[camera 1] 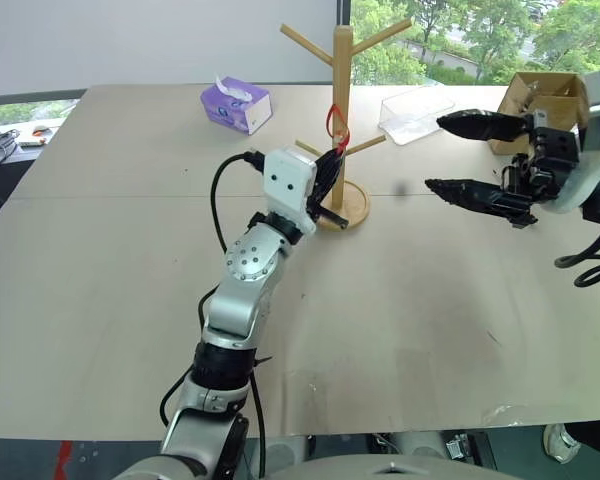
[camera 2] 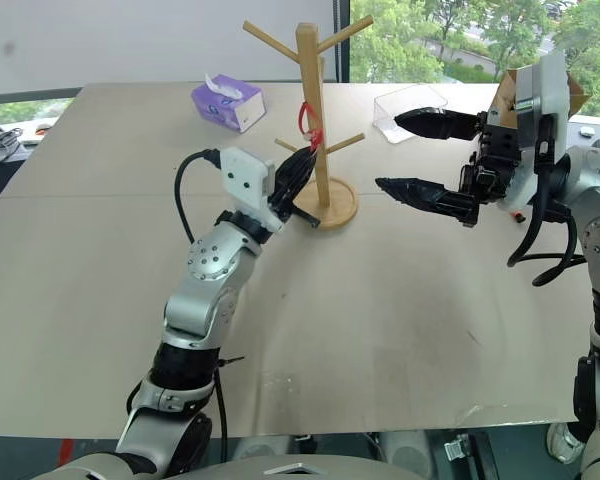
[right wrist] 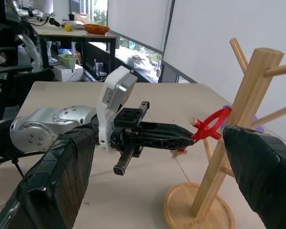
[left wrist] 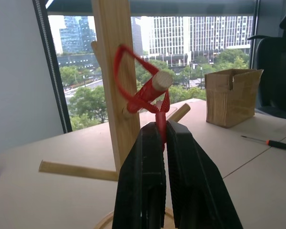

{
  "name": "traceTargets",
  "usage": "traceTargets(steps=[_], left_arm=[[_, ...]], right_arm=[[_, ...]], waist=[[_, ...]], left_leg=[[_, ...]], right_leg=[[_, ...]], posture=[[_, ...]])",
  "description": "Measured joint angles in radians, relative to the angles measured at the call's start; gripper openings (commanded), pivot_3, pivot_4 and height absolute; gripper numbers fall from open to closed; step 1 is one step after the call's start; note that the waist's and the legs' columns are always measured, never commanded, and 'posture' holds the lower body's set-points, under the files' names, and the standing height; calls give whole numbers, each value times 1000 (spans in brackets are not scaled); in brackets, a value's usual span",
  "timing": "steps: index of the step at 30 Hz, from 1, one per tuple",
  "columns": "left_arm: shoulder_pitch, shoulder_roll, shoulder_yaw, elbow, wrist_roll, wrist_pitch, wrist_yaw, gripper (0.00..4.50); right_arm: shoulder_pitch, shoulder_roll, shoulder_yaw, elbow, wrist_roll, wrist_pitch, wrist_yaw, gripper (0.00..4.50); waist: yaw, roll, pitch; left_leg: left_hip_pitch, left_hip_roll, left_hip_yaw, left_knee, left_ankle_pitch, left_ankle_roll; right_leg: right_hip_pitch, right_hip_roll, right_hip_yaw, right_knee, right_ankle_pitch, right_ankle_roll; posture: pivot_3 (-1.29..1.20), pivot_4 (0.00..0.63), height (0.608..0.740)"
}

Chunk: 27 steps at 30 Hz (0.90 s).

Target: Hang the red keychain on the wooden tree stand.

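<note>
Pinched the red keychain tight in the left gripper, jaws pressed together on the strap, so the loop could slip over a low peg of the wooden tree stand in the middle of the table. Looked to be already round the peg. Kept the right gripper spread wide, off to the right, out of the way.

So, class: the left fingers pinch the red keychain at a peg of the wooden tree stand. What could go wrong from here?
1. The red keychain loop sits near the peg's tip; releasing now may let it slide off.
2. The left gripper pulling on the strap could tip the wooden tree stand.
</note>
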Motion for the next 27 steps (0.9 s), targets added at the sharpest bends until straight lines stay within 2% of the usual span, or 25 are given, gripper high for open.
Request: traceTargets(steps=[1,2,5,11,19,23,27], left_arm=[[-5,-7,0,19,1,-4,4,39],[-7,-14,2,37,0,-7,6,702],[-15,-24,4,57,0,-10,6,1775],[-17,-24,5,57,9,-15,6,4385],[94,-29,55,15,9,-13,57,4385],[190,-20,137,4,13,-3,114,4385],[234,-2,181,34,42,-30,156,4385]], right_arm=[[1,0,0,-1,-4,-5,-4,4500],[1,0,0,-4,-9,-9,-5,4500],[3,0,0,-10,-16,-12,-5,4500],[17,0,-2,-15,-24,-16,-7,4500],[91,54,-4,-18,-78,-56,-72,4500],[194,201,0,77,-215,-153,-219,4500],[230,329,4,214,-364,-272,-392,4500]], waist=[[0,0,0],[0,0,0],[0,0,0],[0,0,0],[-2,0,0],[-1,0,0],[1,0,0]], left_leg=[[0,0,0,0,0,0],[0,0,0,0,0,0],[0,0,0,0,0,0],[0,0,0,0,0,0],[0,1,0,0,0,0],[0,1,1,0,3,-4],[1,0,3,0,3,-5]], right_leg=[[0,0,0,0,0,0],[0,0,0,0,0,0],[0,0,0,0,0,0],[0,0,0,0,0,0],[0,0,0,0,0,0],[0,0,0,1,0,0],[-1,1,1,1,0,0]], posture=[[0,150,740],[0,150,740],[0,150,740],[0,150,740],[0,150,740],[0,150,740],[0,150,740]])
